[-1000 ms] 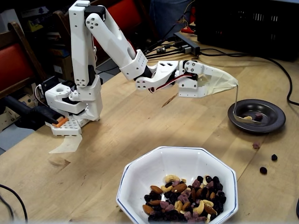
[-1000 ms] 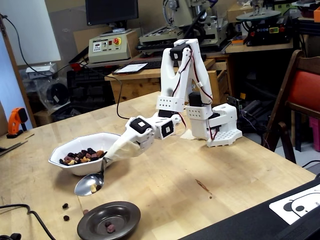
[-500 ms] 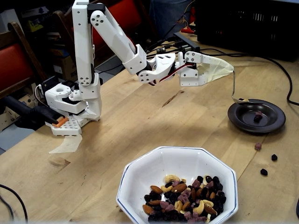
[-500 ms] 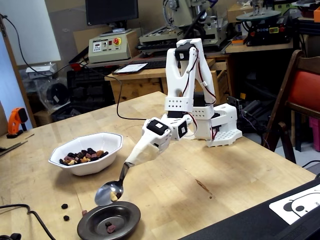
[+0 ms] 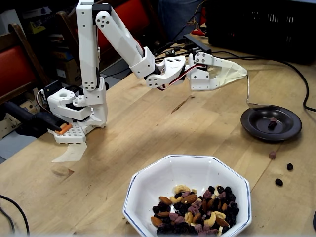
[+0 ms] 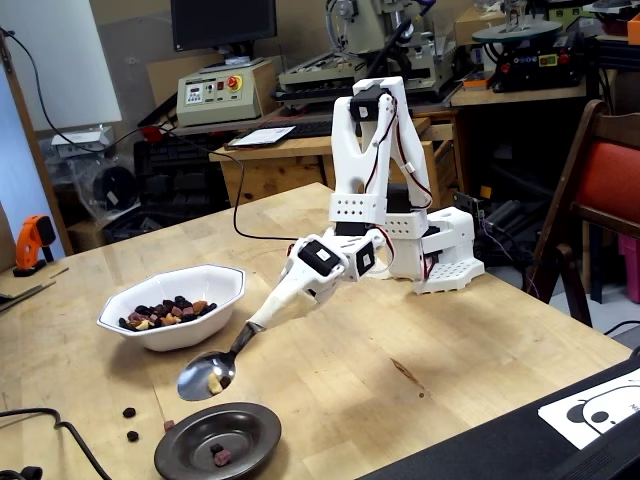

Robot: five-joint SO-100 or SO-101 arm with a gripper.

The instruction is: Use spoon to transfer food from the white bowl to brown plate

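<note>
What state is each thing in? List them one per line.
spoon: held above the plate's rim, carrying a cashew
brown plate: nearly empty, two pieces inside
white bowl: partly filled with trail mix
gripper: fingers wrapped in tape, holding the spoon handle

A pale wood table (image 6: 480,340) stood in a cluttered workshop. Red-backed chairs (image 6: 610,180) sat beside it, a bench (image 6: 300,150) with machines and a monitor (image 6: 222,22) behind.

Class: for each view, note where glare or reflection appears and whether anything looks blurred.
In a fixed view, the brown plate carries pale glossy reflections; everything looks sharp. In another fixed view, the spoon mirrors light, the plate's rim shines, and no motion blur shows.
</note>
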